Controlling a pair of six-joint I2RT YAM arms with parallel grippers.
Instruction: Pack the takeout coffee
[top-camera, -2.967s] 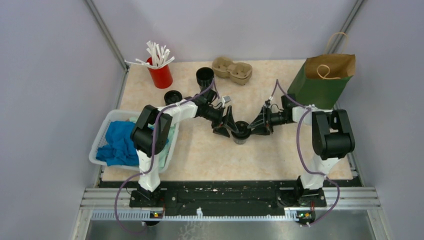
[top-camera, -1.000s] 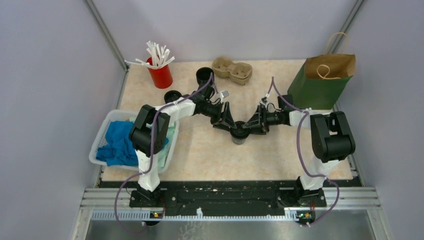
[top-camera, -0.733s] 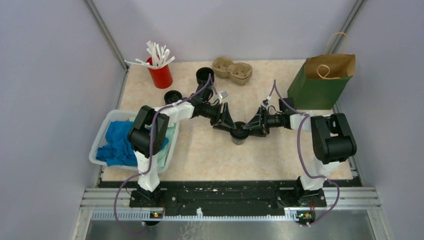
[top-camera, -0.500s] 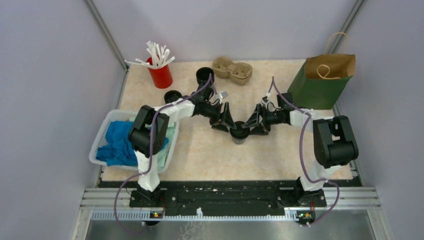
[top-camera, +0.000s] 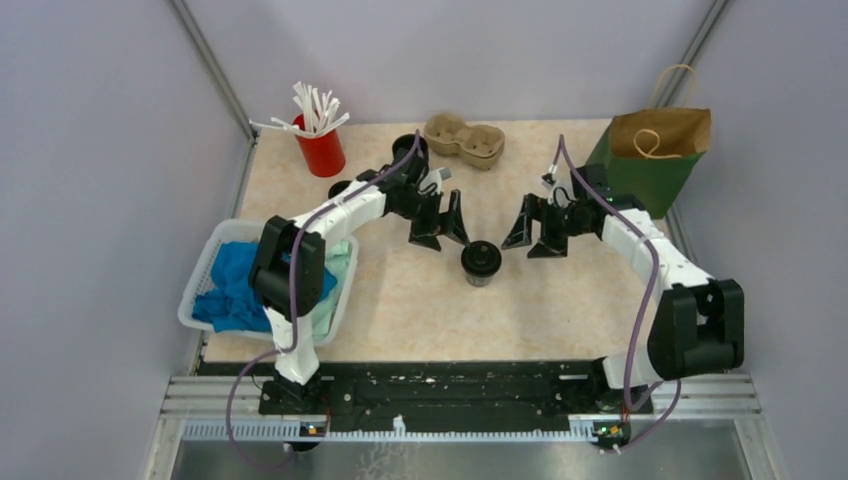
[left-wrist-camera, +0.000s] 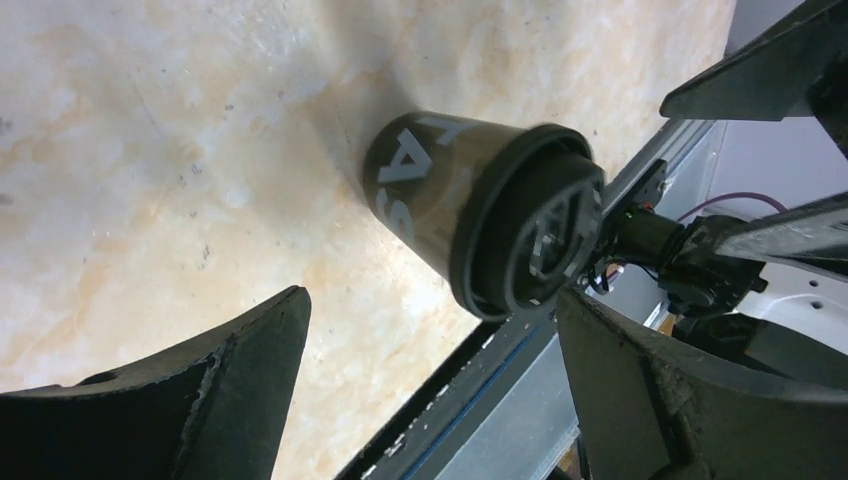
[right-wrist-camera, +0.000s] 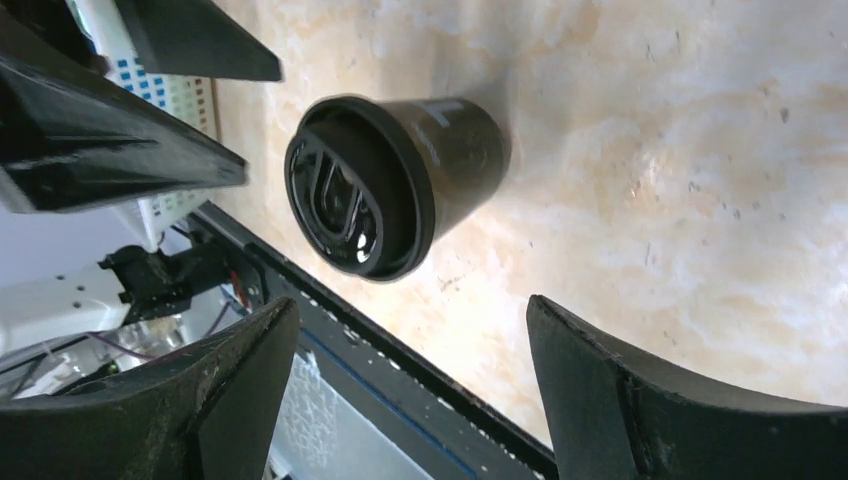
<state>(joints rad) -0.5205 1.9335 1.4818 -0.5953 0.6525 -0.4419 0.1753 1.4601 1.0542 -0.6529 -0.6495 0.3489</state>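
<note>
Gaping empty at ten and two o'clock, left pincer (top-camera: 438, 228) and right pincer (top-camera: 533, 235) flank the takeout coffee (top-camera: 481, 262): probably light, crushable; grip mid-wall.

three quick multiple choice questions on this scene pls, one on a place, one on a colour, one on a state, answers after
1. Where does the takeout coffee stand?
A) at the far left corner
B) in the middle of the table, between the left gripper and the right gripper
C) at the near right edge

2. What colour is the cup holding the white sticks?
A) red
B) blue
C) yellow

3. How do the two grippers stand?
A) both shut on the coffee
B) left shut on it, right open
C) both open, holding nothing

Answers: 1 B, the overhead view shows it alone between the two arms' fingers. 2 A, its body is plainly red. 3 C, each wrist view shows wide-apart fingers with the coffee standing clear of them.
</note>
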